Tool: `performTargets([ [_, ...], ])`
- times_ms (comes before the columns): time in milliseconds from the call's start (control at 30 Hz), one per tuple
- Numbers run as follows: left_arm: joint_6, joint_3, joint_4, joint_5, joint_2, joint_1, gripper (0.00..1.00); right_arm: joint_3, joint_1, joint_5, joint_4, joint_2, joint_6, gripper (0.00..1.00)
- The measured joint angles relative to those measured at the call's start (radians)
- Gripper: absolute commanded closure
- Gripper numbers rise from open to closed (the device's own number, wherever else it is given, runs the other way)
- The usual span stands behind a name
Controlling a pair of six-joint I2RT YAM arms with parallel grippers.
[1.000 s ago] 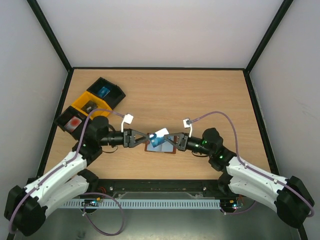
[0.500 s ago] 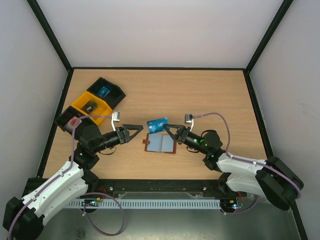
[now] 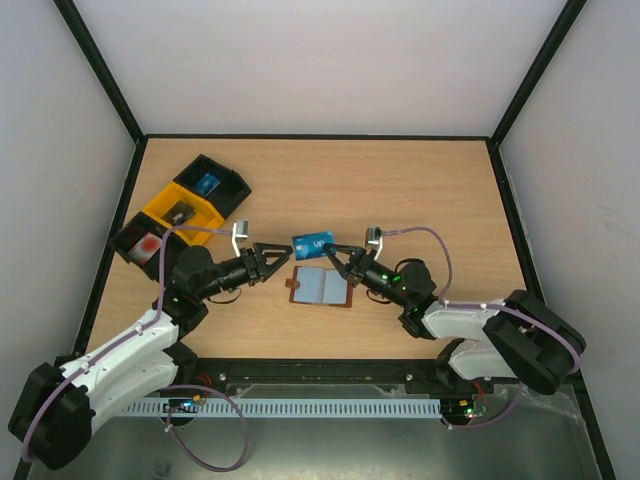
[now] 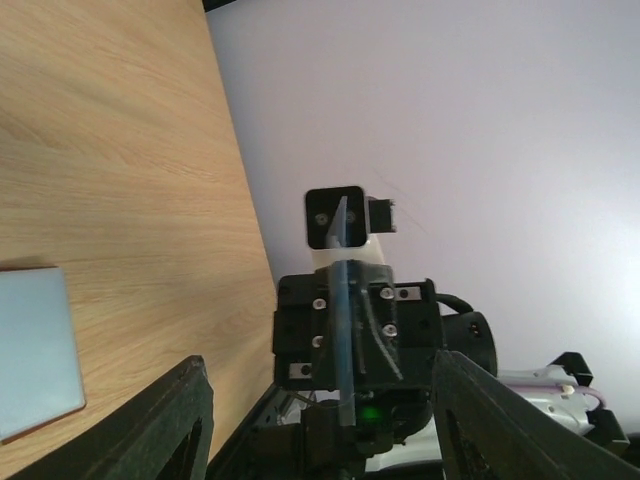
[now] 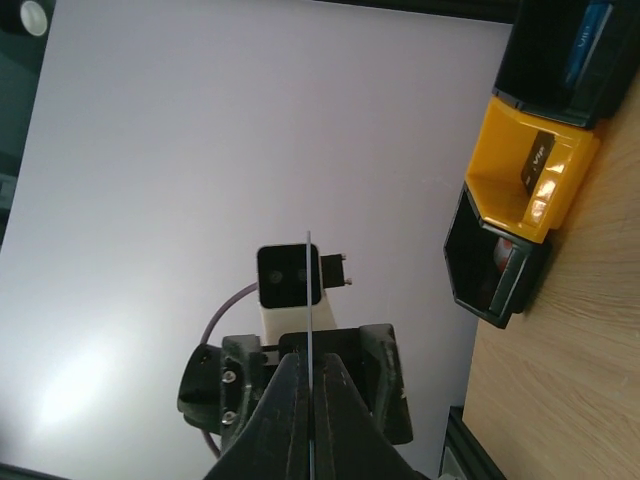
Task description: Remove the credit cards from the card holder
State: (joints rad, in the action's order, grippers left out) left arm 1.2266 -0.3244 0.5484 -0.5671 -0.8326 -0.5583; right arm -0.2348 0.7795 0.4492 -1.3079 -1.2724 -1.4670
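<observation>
Nearest the arm bases, on the pale wood-grain table (image 3: 430,190), one card holder (image 3: 322,288) lies opened flat like a small book. It has a brown leather border, two smooth grey-blue inner panels and a little brown tab sticking out at its left edge. Just beyond it the two arms meet nose to nose. The right gripper (image 3: 335,253) has its fingers pressed together on the right end of one credit card (image 3: 312,243), a thin, stiff blue plastic rectangle with white lettering. It is held clear of the holder, over its far edge. In both wrist views the card shows edge-on, as a hairline sliver. The left gripper (image 3: 281,260) faces it from the other side with its two dark, wedge-shaped fingers spread apart around nothing, tips aimed at the card's left end. I cannot tell whether they reach it. Farther back at the table's left edge, three open plastic bins stand in a touching diagonal row. One black bin (image 3: 133,240) with something red inside is nearest. One yellow bin (image 3: 166,205) with a dark card sits in the middle. A second black bin (image 3: 232,189) with a blue item is farthest. Plain white walls (image 3: 320,70) close the scene.
</observation>
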Motion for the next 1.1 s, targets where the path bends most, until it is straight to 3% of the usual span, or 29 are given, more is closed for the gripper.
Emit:
performTargets([
  [167,0.009,0.000,0.044,0.000,-0.007,-0.002,0.54,-0.011,0.007,-0.005,-0.028,-0.048,-0.016,0.98],
  [367,0.014,0.002,0.058,0.011,-0.019,-0.009,0.64,-0.015,0.017,-0.016,-0.076,-0.092,-0.041,0.98],
  [567,0.027,0.014,0.068,0.019,-0.043,-0.011,0.97,-0.016,0.023,-0.022,-0.116,-0.125,-0.063,0.98],
  [733,0.030,0.014,0.082,0.019,-0.046,-0.011,0.97,-0.015,0.023,-0.024,-0.124,-0.134,-0.068,0.93],
  [933,0.018,0.014,0.080,0.019,-0.044,-0.011,0.97,-0.006,0.026,-0.026,-0.141,-0.133,-0.065,0.70],
  [1100,-0.035,0.000,-0.013,0.039,-0.023,-0.007,0.97,0.042,0.026,-0.025,-0.128,-0.106,-0.037,0.41],
])
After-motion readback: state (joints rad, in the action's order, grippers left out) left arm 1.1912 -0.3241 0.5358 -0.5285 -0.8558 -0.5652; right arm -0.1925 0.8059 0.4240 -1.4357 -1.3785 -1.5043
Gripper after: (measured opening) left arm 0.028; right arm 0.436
